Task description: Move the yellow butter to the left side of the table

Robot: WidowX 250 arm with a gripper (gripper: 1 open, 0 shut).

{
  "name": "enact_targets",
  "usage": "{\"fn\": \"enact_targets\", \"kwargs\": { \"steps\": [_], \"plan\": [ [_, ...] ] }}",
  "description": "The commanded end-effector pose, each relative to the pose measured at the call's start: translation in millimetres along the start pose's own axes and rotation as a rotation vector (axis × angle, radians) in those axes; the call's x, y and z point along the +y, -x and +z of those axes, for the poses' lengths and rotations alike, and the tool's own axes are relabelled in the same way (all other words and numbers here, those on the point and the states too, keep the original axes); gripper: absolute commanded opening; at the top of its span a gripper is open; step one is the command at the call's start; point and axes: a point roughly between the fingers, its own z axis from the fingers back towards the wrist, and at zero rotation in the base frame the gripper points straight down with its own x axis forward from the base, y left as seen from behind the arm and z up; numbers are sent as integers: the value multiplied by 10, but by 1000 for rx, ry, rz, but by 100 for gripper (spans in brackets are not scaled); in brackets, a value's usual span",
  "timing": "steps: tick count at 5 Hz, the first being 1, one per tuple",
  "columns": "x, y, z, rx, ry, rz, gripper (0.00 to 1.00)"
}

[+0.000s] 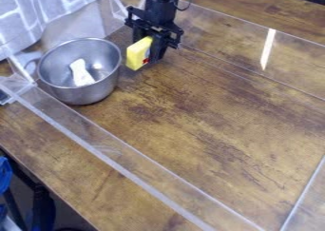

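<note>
End effector (pixel 151 47) grips yellow butter (pixel 139 53); metal bowl (pixel 78 72) beside.

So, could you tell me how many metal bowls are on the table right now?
1. The metal bowl sits on the wooden table near its left edge, beside the yellow butter held in the gripper. None appears hidden.
</note>
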Motion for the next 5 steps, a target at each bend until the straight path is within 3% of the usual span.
{"fn": "enact_targets", "kwargs": {
  "steps": [1,5],
  "plan": [
    [140,-22,187,-63,-5,37,0],
    [195,-4,193,-66,0,56,0]
  ]
}}
